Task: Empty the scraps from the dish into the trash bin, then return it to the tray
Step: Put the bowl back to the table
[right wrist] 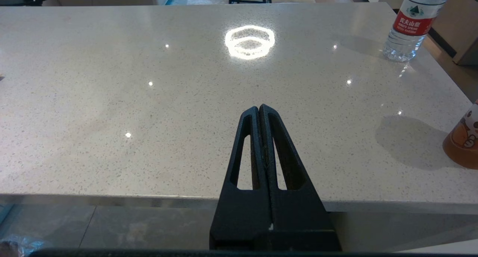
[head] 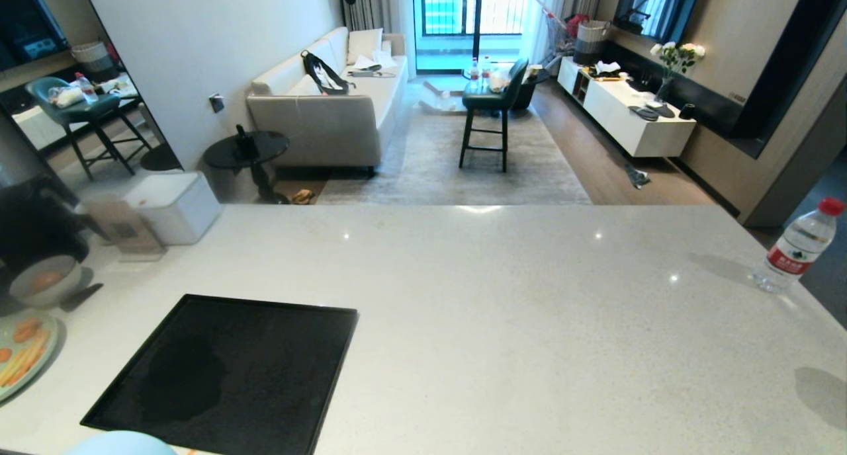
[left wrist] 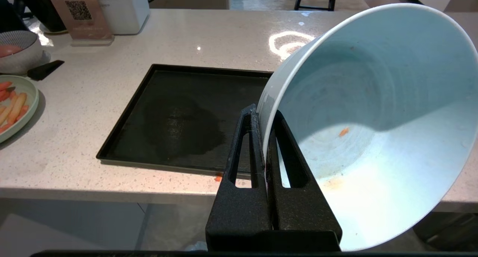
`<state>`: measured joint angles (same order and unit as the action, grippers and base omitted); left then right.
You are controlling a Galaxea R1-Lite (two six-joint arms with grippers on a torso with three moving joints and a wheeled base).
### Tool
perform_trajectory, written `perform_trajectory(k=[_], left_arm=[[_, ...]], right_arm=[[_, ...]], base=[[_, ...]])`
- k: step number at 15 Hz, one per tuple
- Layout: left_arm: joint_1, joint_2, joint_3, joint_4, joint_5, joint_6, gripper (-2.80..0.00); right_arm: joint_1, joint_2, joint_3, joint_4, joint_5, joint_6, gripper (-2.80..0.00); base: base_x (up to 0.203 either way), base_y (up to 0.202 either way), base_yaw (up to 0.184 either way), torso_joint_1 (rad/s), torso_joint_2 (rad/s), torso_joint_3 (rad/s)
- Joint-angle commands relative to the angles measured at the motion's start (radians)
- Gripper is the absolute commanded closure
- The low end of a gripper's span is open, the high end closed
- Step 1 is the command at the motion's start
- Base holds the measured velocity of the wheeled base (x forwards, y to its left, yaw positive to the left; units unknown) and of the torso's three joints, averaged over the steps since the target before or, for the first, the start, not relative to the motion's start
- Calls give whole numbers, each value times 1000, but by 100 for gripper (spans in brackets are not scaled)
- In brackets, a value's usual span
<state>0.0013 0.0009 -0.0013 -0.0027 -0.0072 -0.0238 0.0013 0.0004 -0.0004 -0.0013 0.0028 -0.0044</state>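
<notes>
The left hand (left wrist: 266, 118) pinches the rim of the pale-blue dish (left wrist: 373, 130), its fingers pressed together on the wall. The dish is tipped steeply on edge at the right of the left wrist frame, its open side facing the camera, held off the near edge of the worktop (left wrist: 209, 36). Inside it only a tiny orange scrap (left wrist: 343, 132) and a faint smear show. The black tray (head: 225, 375) lies flat at the lower left of the head frame, bare. At far left, a green plate (left wrist: 31, 100) carries orange and yellow sticks. The right hand (right wrist: 259, 109), pressed together, holds nothing at the worktop's near edge.
</notes>
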Motion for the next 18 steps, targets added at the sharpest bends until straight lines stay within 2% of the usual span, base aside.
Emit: perform_trajectory(k=[1,4,6,11,14,18], left_arm=[[0,28,-6,16,2,-2,0],[-3,146,-22,24,-1,0,0],[-5,261,-93,65,-1,-1,0],[4,684,-275,121,12,-3,0],[43,1018,-441,127,22,-1,0],[130,1448,-720,130,27,1,0]], right_arm=[[0,0,0,0,0,0,0],[0,0,0,0,0,0,0],[0,0,0,0,0,0,0],[0,0,0,0,0,0,0],[0,0,0,0,0,0,0],[0,0,0,0,0,0,0]], base=[[0,0,0,0,0,0],[0,0,0,0,0,0],[0,0,0,0,0,0],[0,0,0,0,0,0],[0,0,0,0,0,0],[0,0,0,0,0,0]])
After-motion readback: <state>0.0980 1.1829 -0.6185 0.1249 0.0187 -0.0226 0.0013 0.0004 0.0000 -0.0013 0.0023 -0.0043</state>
